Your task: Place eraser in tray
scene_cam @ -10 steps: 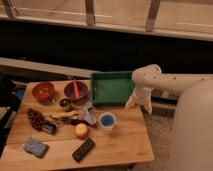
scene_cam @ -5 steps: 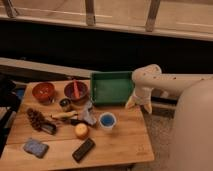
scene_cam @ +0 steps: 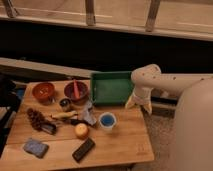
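Black eraser [scene_cam: 83, 149] unmoved | gripper [scene_cam: 138, 105] still beside tray [scene_cam: 112, 90] | fingers [scene_cam: 129, 104] apart

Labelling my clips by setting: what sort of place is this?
Probably an indoor test area: a wooden table holding bowls, a pinecone and an eraser, under windows. The gripper hangs beside the tray, at the table's edge.

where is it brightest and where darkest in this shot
Camera view: brightest on the pale strip behind the railing, darkest in the black band below; wooden table warmly lit, flat black rectangular eraser on it; pincer hangs right of the green rectangular plastic tray.
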Action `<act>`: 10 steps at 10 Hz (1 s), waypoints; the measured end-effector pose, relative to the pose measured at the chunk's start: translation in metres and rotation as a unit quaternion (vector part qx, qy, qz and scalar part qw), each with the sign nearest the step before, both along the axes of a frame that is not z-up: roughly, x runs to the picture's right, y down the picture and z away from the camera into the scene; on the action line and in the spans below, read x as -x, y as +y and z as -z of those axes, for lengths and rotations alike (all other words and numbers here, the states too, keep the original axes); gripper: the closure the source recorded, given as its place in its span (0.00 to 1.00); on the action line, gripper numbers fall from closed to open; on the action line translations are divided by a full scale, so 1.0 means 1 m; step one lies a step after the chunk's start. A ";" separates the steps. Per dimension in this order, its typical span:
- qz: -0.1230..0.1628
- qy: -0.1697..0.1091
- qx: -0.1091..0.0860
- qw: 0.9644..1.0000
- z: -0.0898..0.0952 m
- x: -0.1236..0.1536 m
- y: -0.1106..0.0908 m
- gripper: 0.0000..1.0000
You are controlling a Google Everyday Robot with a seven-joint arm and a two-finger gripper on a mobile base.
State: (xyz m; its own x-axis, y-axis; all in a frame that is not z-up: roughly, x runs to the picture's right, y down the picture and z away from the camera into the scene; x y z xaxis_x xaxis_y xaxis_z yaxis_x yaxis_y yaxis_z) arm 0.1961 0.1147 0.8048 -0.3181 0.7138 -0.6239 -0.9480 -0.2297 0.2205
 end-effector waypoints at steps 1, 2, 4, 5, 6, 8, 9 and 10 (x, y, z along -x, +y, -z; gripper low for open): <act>-0.004 -0.005 -0.004 1.000 0.001 0.007 -0.004 0.20; -0.006 -0.010 -0.008 1.000 0.002 0.015 -0.008 0.20; 0.001 -0.032 -0.017 0.999 0.004 0.044 -0.019 0.20; 0.011 -0.047 -0.022 0.999 0.006 0.065 -0.025 0.20; 0.025 -0.060 -0.027 0.998 0.011 0.082 -0.028 0.20; 0.055 -0.082 -0.031 0.995 0.025 0.119 -0.024 0.20; 0.067 -0.090 -0.030 0.993 0.032 0.131 -0.017 0.20; 0.080 -0.097 -0.028 0.992 0.040 0.142 -0.008 0.20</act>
State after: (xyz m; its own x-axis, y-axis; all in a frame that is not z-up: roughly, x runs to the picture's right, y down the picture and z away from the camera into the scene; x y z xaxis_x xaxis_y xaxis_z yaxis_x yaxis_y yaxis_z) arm 0.0544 0.1063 0.7653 -0.0765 0.7810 -0.6198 -0.9965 -0.0806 0.0215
